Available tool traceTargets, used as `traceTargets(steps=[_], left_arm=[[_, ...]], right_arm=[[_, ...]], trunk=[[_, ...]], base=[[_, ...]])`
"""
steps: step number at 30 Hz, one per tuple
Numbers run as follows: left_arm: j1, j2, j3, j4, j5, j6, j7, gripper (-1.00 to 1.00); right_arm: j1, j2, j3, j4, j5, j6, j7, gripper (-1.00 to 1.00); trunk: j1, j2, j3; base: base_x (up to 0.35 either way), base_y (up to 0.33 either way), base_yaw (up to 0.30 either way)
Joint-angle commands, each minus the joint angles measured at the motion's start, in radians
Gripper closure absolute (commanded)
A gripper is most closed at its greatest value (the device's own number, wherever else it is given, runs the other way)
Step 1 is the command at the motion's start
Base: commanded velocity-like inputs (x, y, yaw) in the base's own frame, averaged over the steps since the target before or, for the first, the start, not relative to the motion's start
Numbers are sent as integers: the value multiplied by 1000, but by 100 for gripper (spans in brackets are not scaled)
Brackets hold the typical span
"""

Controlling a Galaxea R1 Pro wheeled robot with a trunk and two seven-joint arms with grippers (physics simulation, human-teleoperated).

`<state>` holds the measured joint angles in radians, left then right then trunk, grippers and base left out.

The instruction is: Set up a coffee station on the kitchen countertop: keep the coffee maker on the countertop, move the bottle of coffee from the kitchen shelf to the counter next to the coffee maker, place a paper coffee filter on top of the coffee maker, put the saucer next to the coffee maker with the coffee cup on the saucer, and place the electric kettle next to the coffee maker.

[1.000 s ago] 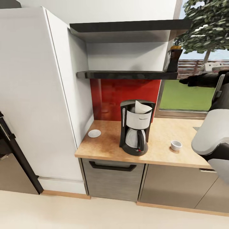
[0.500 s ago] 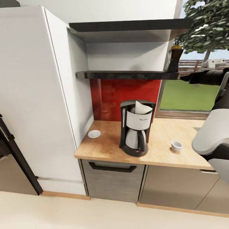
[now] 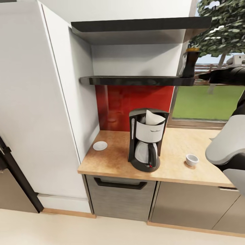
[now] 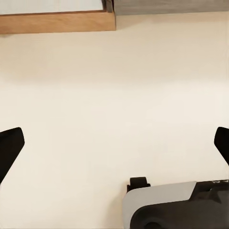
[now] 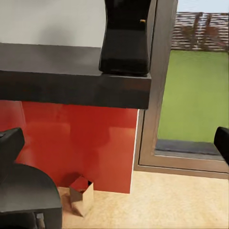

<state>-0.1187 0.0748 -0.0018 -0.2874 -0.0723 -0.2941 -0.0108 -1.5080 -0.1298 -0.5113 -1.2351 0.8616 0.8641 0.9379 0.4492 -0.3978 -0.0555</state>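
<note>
On the speckled counter (image 3: 177,143) stand a round white saucer (image 3: 100,146), a black coffee maker (image 3: 147,139) holding a white filter (image 3: 153,117), and a cup (image 3: 192,159). The dark jar (image 3: 190,63) sits on the glossy shelf (image 3: 136,80), lid hard to see. Both grippers' fingers are spread.

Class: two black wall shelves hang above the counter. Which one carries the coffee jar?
The lower shelf: the bottle of coffee stands at its right end, by the window. The upper shelf holds nothing visible.
</note>
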Motion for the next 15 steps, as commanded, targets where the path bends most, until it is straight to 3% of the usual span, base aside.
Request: traceTargets(steps=[1,8,11,15], left_arm=[[-1,0,0,1,-8,-3,-1,-100],[-1,0,0,1,-7,-3,0,-100],[-1,0,0,1,-7,-3,-1,-100],[-1,0,1,1,-7,-3,-1,-100]], right_arm=[[-3,0,4,-6,9,14,11,-100],[-6,1,33,-41,8,35,13,-100],[-6,2,43,-60,-11,38,13,-100],[-6,2,49,-76,-119,43,11,-100]], trunk=[[1,-2,-2],[1,-2,-2],[1,-2,-2],[1,-2,-2]], base=[[96,0,0],[93,0,0],[92,0,0],[73,0,0]])
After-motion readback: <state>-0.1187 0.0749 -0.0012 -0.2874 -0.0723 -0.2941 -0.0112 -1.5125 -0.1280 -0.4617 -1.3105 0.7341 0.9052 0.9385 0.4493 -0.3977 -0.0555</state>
